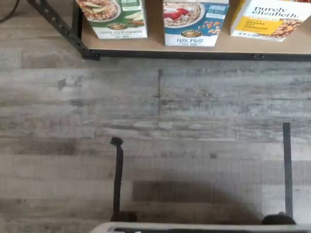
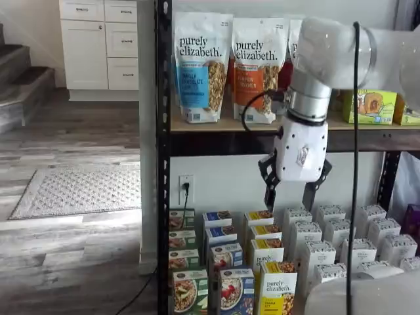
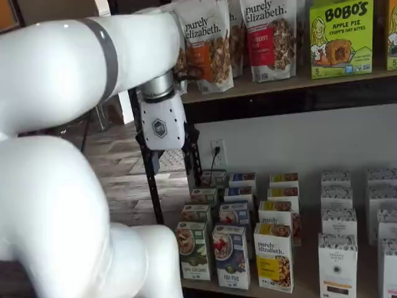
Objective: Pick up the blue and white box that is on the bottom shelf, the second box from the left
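The blue and white box [image 2: 236, 291] is standing at the near edge of the bottom shelf [image 3: 304, 280]. A green-fronted carton [image 2: 186, 290] is sitting just to its left, and a yellow-fronted carton [image 2: 277, 287] is sitting just to its right. More boxes [image 2: 218, 237] are lining up behind these three, going back to the far wall. The hand [image 2: 292, 194] is hanging over the floor in front of the shelf, with a gap between its fingers. Bags [image 2: 200, 65] are standing on the upper shelf [image 2: 223, 126] over the boxes.
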Motion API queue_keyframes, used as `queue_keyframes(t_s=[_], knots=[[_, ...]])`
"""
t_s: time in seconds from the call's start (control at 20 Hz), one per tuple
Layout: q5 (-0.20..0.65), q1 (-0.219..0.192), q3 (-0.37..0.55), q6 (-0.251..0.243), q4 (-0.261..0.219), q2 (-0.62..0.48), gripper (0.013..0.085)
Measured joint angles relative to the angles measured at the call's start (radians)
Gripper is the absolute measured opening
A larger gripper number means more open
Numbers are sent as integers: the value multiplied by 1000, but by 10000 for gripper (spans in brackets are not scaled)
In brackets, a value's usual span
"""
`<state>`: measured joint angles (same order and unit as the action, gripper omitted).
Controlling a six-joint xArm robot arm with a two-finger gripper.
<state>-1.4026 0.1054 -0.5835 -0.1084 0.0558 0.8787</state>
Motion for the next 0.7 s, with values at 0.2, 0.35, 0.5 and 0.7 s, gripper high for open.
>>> queue_keyframes(t_s=[0.2,0.35,0.5,0.7], knots=[[64,1,37,1,-5,-15,850],[116,0,63,3,-7,-30,850],[173,2,90,1,-15,-48,850],[240,3,119,-3,-30,-86,850]])
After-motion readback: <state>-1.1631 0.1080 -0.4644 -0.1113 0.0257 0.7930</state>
